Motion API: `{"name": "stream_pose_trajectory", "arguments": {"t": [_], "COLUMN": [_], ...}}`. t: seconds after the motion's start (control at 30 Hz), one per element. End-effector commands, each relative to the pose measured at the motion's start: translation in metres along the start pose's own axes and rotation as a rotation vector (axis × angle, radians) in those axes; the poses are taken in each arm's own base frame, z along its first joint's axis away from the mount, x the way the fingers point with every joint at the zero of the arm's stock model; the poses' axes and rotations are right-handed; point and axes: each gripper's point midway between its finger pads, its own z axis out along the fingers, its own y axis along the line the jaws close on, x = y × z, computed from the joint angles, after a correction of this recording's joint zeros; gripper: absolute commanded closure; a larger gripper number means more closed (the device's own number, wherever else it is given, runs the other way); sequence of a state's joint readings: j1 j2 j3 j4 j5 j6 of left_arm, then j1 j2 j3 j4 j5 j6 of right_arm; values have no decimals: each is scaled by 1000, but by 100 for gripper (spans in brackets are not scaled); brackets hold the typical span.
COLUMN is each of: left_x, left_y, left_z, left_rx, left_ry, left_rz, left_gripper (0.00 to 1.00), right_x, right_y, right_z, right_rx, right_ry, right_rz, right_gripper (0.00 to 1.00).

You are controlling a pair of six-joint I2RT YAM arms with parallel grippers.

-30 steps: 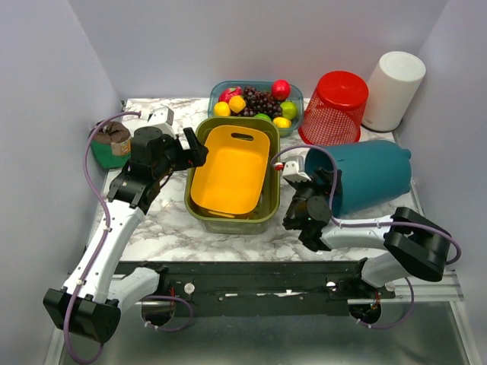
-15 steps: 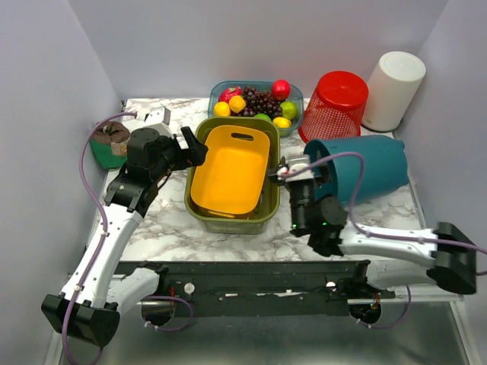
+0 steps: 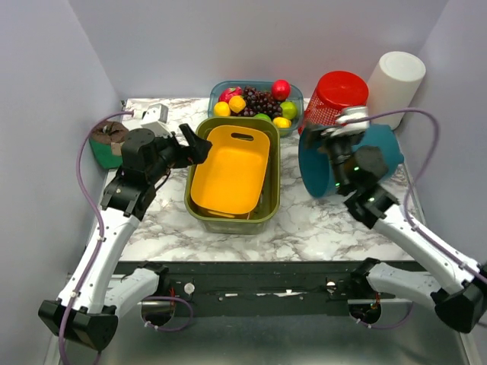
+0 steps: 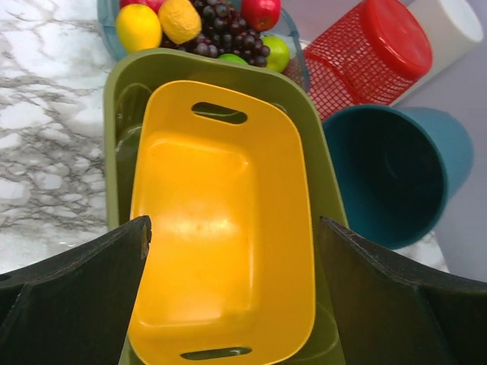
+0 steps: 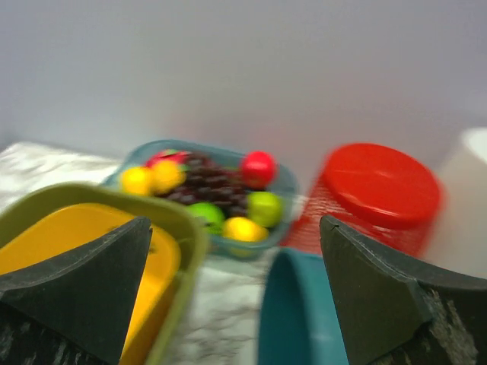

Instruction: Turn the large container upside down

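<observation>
Teal container [image 3: 386, 152] lies tipped on its side, right of frame centre, mouth toward the green tub [image 3: 272, 199]. Judged roughly half turned; base not yet up. My right claw [image 5: 233, 232] is above its rim, fingers spread, gripping nothing. Left claw [image 4: 233, 228] likewise spread.

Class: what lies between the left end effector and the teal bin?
An olive tub with a yellow tub nested inside; the top external view shows it.
</observation>
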State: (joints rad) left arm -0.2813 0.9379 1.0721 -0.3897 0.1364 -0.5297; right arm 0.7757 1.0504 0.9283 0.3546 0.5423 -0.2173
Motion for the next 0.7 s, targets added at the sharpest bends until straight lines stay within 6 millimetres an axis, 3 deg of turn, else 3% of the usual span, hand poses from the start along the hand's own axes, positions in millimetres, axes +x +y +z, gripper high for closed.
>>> {"name": "stream_pose_trajectory", "arguments": {"t": [0.0, 0.03, 0.07, 0.1, 0.13, 0.17, 0.2, 0.23, 0.3, 0.33, 0.37, 0.4, 0.47, 0.5, 0.53, 0.57, 0.6, 0.67], "left_x": [-3, -10, -11, 13, 7, 12, 36, 31, 53, 54, 56, 73, 80, 96, 93, 101, 115, 118], "left_y": [-67, -81, -98, -123, -138, -154, -168, -185, -198, -213, -222, -228, -249, -251, -260, -266, -266, -275], "left_z": [6, 7, 11, 23, 27, 32, 47, 49, 71, 72, 75, 86, 89, 101, 103, 105, 116, 123], "left_rx": [200, 209, 248, 293, 309, 334, 345, 373, 377, 409, 432, 432, 470, 452, 462, 468, 453, 454], "left_ry": [40, 13, 9, 76, 61, 74, 135, 127, 184, 191, 196, 231, 247, 278, 271, 289, 312, 312], "left_rz": [-7, 1, 5, 17, 22, 30, 53, 59, 68, 57, 55, 59, 58, 67, 67, 66, 68, 63], "left_gripper": [1, 1, 1, 1, 1, 1, 1, 1, 1, 1, 1, 1, 1, 1, 1, 1, 1, 1], "right_x": [-26, -22, -17, -13, 2, 11, 17, 15, 34, 49, 62, 73, 89, 106, 109, 112, 119, 129], "right_y": [-86, -101, -132, -140, -151, -169, -179, -186, -208, -212, -233, -238, -259, -259, -265, -276, -275, -285], "right_z": [-18, -21, -24, -21, -25, -30, -36, -43, -54, -59, -69, -73, -88, -95, -100, -109, -109, -115], "right_rx": [126, 166, 257, 265, 295, 367, 413, 434, 510, 530, 606, 615, 681, 683, 704, 749, 727, 765], "right_ry": [-35, 0, 25, 50, 122, 144, 150, 130, 158, 209, 231, 259, 278, 305, 293, 281, 296, 306], "right_rz": [201, 203, 230, 230, 224, 245, 248, 256, 288, 301, 334, 355, 405, 436, 452, 485, 508, 563], "right_gripper": [1, 1, 1, 1, 1, 2, 2, 2, 2, 2, 1, 2, 1, 2, 1, 2, 1, 1]}}
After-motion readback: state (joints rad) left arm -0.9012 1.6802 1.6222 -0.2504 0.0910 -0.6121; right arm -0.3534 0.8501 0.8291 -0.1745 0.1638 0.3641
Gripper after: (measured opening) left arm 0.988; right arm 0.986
